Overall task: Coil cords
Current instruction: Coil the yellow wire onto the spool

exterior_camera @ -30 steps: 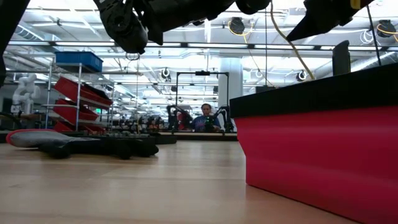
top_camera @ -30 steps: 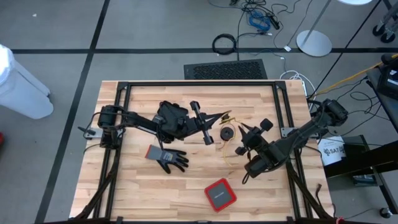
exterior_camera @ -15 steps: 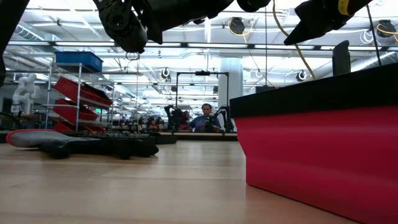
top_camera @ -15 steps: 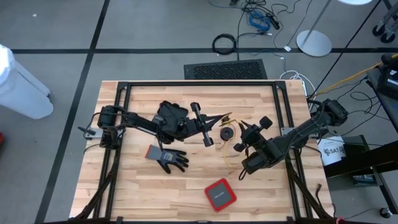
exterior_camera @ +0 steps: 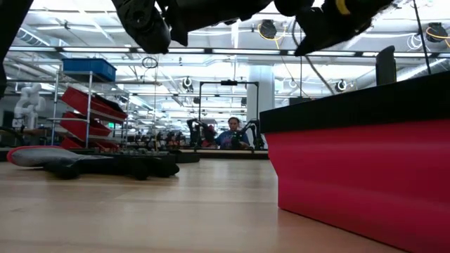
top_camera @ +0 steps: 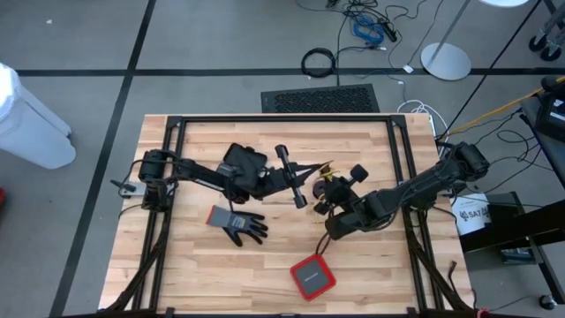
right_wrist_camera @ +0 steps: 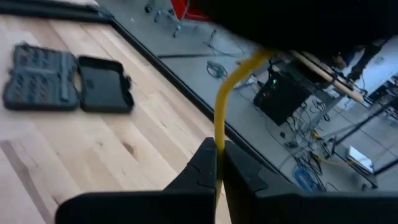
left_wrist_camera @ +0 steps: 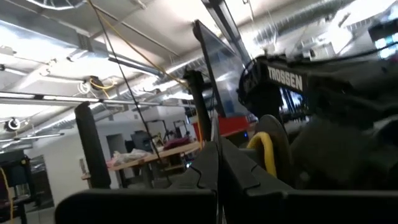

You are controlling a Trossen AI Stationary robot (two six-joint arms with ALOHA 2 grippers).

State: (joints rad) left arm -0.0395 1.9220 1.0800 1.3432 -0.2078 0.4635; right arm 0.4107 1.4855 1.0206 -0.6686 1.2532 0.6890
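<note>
On the counter [top_camera: 203, 256] both arms meet mid-surface. The right claw [right_wrist_camera: 217, 163] is closed on the yellow cord [right_wrist_camera: 225, 106], held above the wood near the centre. The left claw [top_camera: 309, 168] is closed, tips just beside the right claw. A red box [top_camera: 312, 276] and glove [top_camera: 244, 226] lie nearby.
</note>
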